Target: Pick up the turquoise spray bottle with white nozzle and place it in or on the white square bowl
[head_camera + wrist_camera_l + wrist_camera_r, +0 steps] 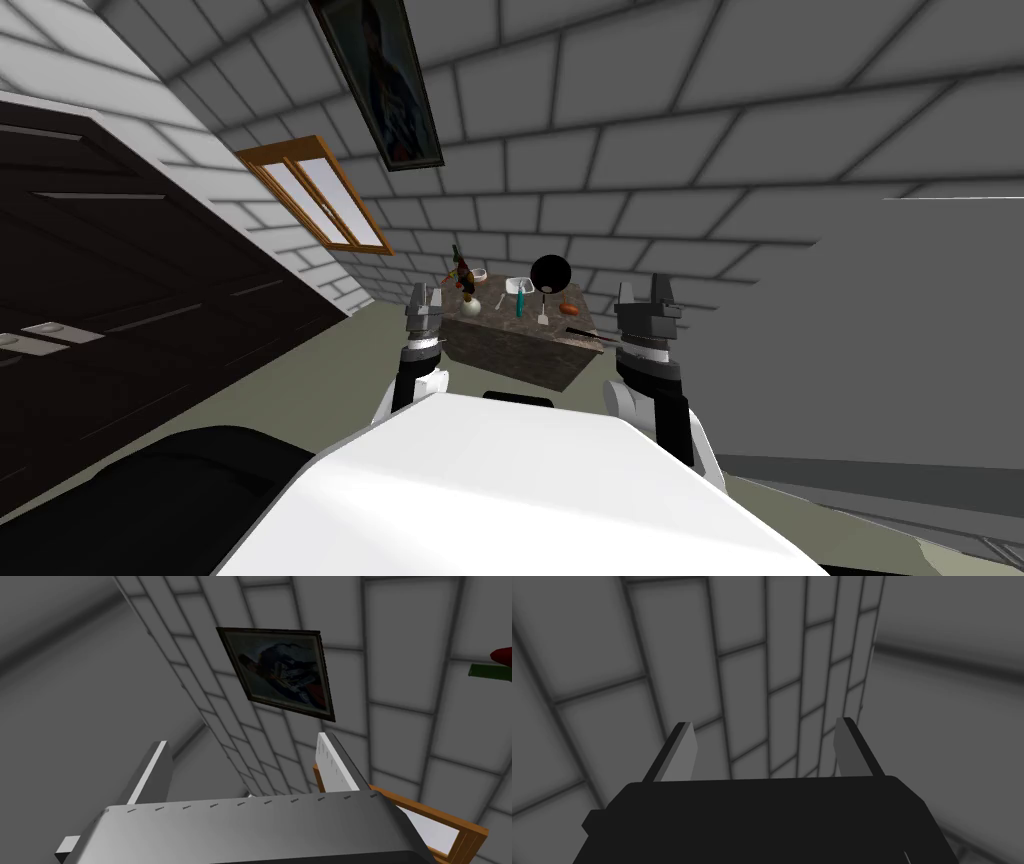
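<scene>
Spray bottle [520, 302] is seen upright near the middle of the surface [520, 355]. The body is turquoise; the nozzle is too small to be made out. White square bowl [517, 286] is set just behind it; whether they touch cannot be told. A short transfer is therefore expected once the bottle is gripped: lift, small shift back, set down in the bowl.

The surface is shared with a black round object [550, 272], a white vase [470, 306] with a plant at the left corner, an orange-red item [570, 309], a white spatula-like utensil [541, 314] and a knife [582, 337] along the near edge. The bottle is crowded by the utensil on its right, so a top-down approach is judged cleaner.

The surface is well apart from both arms, with nothing in reach. A base approach is judged to be the step in hand. Both arms are held raised and pointed upward, probably parked clear for driving.

Left claw [424, 300]: released, fingers [334, 762] spread about a third of the frame width, nothing held or touched.
Right claw [648, 296]: same, fingers [679, 751] apart, empty, nothing touched.
</scene>
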`<state>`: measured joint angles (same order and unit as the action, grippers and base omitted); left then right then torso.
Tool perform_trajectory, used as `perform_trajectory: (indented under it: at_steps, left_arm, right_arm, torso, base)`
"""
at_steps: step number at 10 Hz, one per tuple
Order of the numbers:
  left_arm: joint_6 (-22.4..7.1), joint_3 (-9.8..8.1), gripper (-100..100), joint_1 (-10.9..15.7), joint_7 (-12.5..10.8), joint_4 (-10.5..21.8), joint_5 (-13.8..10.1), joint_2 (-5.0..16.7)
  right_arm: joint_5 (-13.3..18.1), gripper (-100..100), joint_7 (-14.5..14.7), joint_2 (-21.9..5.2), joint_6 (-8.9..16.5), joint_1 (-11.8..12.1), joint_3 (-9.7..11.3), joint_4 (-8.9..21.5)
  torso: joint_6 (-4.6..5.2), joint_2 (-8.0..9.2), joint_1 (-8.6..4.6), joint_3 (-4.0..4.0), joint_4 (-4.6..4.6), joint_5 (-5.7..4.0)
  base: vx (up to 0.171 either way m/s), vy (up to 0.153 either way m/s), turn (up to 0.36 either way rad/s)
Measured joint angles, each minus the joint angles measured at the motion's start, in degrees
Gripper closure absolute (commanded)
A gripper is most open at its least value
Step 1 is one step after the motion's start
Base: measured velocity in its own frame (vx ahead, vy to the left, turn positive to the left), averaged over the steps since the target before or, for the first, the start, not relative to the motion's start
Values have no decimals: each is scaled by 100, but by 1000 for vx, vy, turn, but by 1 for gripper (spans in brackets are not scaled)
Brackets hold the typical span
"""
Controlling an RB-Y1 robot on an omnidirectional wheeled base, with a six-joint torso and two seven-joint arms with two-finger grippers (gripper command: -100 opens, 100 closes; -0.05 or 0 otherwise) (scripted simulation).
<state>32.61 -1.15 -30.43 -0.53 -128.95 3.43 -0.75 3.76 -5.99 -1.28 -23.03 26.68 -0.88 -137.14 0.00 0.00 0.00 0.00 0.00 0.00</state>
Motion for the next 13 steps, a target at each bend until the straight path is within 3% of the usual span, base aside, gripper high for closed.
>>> perform_trajectory:
  at_steps: [4,7,13]
  left_arm:
    - [-98,-45,-100,8,65,99,81,519]
    - [-195,-152,-100,70,156,348,184,884]
    - [-804,-447,-100,121,653,1041,758,1476]
  right_arm:
    - [0,0,0,0,0,0,0,0]
    - [0,0,0,0,0,0,1,0]
    - [0,0,0,1,0,0,1,0]
  torso:
    - [1,0,-15,0,0,-3]
    - [1,-3,-20,-2,-1,-4]
    - [0,-4,-52,-2,-1,-13]
  base:
    - [1,-38,-47]
    - [9,-69,-104]
    - [15,-135,-151]
